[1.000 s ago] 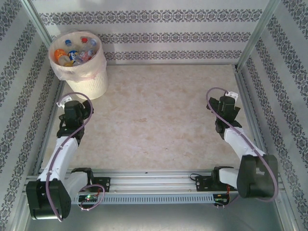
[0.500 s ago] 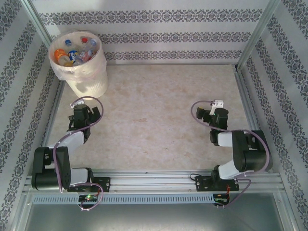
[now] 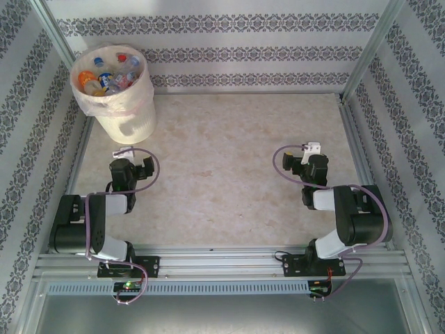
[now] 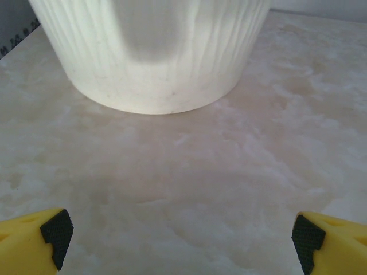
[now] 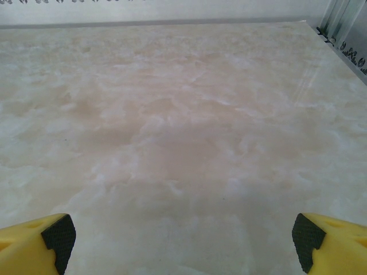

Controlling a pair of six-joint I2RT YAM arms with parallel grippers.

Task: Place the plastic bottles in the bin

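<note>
The cream-white bin (image 3: pixel 132 115) stands at the far left corner with a pinkish liner over its rim. Several plastic bottles (image 3: pixel 110 75) with orange, blue and red caps and labels lie heaped inside it. My left gripper (image 3: pixel 125 154) sits folded back just in front of the bin, jaws open and empty. The left wrist view has the bin's ribbed wall (image 4: pixel 155 57) close ahead and the yellow fingers (image 4: pixel 34 243) wide apart over bare table. My right gripper (image 3: pixel 306 154) is folded back at the right, open and empty, its fingers (image 5: pixel 338 243) spread wide.
Patterned walls and metal frame posts enclose the marble-look table (image 3: pixel 236 167) on three sides. The rail with both arm bases (image 3: pixel 222 263) runs along the near edge.
Both arms have come down lower over the table over the last second. The left gripper drew nearer and turned slightly right; the right one settled early and has barely moved since.
</note>
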